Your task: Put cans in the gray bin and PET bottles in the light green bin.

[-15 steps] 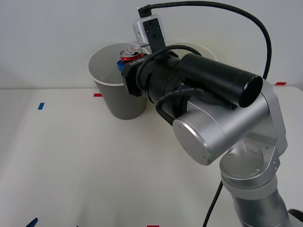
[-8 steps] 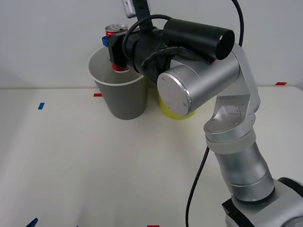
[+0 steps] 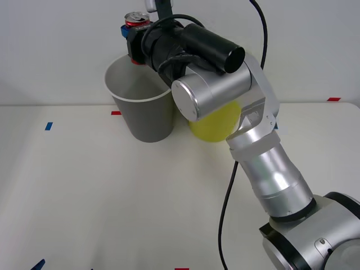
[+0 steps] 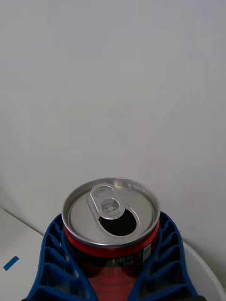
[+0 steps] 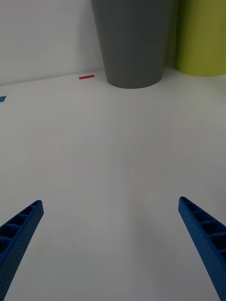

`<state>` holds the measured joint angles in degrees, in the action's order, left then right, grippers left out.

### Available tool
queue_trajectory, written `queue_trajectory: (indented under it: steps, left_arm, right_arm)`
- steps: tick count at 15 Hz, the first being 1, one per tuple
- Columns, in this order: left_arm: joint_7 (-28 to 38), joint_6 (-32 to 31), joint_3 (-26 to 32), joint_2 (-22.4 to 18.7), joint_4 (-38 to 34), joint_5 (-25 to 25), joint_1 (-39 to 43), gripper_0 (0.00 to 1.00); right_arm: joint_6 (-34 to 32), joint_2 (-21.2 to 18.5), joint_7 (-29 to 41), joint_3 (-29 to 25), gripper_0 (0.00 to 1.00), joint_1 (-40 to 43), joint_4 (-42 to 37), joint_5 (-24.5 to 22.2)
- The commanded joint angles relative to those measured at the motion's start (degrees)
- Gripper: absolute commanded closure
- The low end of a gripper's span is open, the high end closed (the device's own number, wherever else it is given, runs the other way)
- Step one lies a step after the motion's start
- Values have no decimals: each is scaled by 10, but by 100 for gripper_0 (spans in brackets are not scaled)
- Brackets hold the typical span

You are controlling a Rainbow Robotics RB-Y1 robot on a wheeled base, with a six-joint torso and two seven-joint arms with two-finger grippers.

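Left pincer [image 5: 110, 254] hangs idle low over the bare white matte counter [image 5: 117, 155], blue ribbed fingers [image 5: 19, 230] spread wide, nothing between them, both bins well ahead of it. Tall round tapered dark gray plastic bin with white rim and whitish inside [image 3: 143, 109] stands at the back of the counter; smooth walls, wide open mouth. Right pincer [image 3: 133, 40] hovers above that bin's rear rim, clamped on the small red aluminium drink can with silver top and pull tab [image 3: 138, 20], upright, tab hole open, blue lattice fingers [image 4: 47, 256] hugging both sides of the glossy thin-walled body. Risk: the can looks to sit over the far edge of the mouth rather than the centre, though depth is hard to judge from the front view; let go here and it might clip the white rim, bounce off behind the bin or onto the counter. Bin is light and narrow-based, so a nudge from the arm could tip it. Squeezing harder may dent the thin can. Tall round tapered yellow-green plastic bin [image 3: 216, 124] sits just beside the gray one, partly hidden by the right arm's silver elbow; a sideways bounce could land the can in the wrong bin.
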<state>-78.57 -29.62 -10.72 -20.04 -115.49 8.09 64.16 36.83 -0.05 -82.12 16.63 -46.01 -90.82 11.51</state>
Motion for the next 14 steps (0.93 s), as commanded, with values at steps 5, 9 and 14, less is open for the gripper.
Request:
queue_trajectory:
  steps: [5, 9, 14]
  left_arm:
    - [0, 0, 0, 0, 0, 0, 0, 0]
    - [0, 0, 0, 0, 0, 0, 0, 0]
    - [0, 0, 0, 0, 0, 0, 0, 0]
  right_arm:
    - [-16, 4, 7, 1, 100, -18, 36, -11]
    - [-17, -1, 10, 1, 100, -22, 38, -6]
    - [-29, 1, 13, -2, 39, -36, 65, -1]
